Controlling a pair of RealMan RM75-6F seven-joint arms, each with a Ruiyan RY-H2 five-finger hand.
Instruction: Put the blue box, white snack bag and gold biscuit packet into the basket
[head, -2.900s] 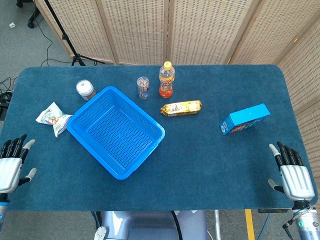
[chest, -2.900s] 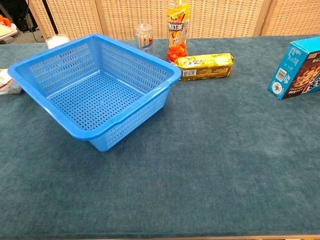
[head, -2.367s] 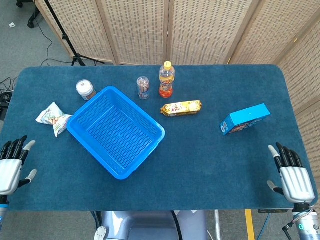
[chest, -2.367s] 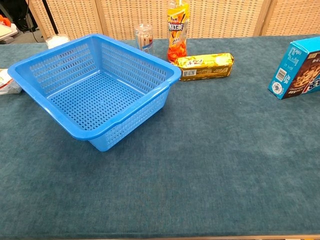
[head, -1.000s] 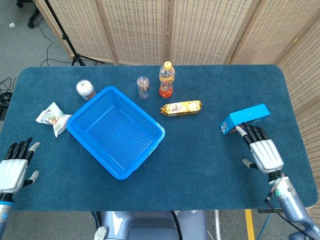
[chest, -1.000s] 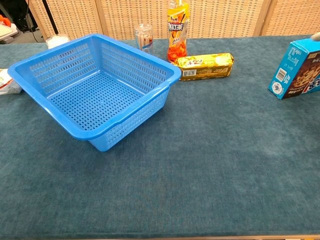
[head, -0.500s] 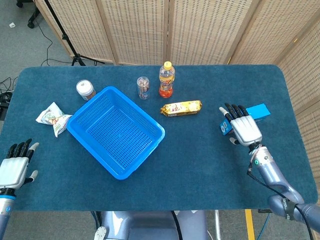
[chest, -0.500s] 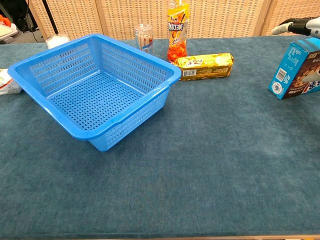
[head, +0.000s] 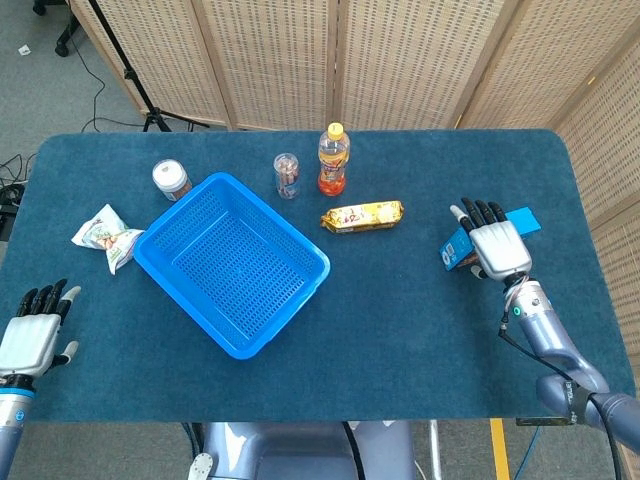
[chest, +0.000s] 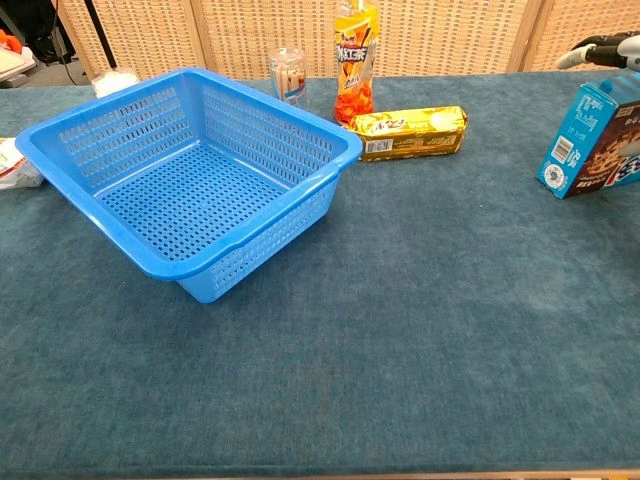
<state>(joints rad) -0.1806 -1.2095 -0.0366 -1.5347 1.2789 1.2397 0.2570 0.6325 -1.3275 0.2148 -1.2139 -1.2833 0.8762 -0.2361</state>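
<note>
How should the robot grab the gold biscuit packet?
Best guess: pinch the gold biscuit packet across its narrow middle, coming down from above. It lies flat and long on the table, with open space on both long sides, so fingers can likely fit there.

The basket (head: 232, 262) is bright blue with a grid of small slots over its floor and walls, and it sits on a dark teal, felt-like table cover (head: 400, 300). The blue box (chest: 600, 140) is cyan with a white barcode panel on its end and a brown biscuit picture on its face; the gold biscuit packet (head: 362, 215) is shiny gold with dark lettering; the white snack bag (head: 106, 236) is white with green and tan print. The bottle (head: 333, 160) has orange drink, a yellow cap and a red-orange label, the right hand (head: 497, 246) and left hand (head: 35, 333) are silver-white with black fingers, and the folding screens (head: 400, 60) behind are tan woven mesh in light wood frames.
</note>
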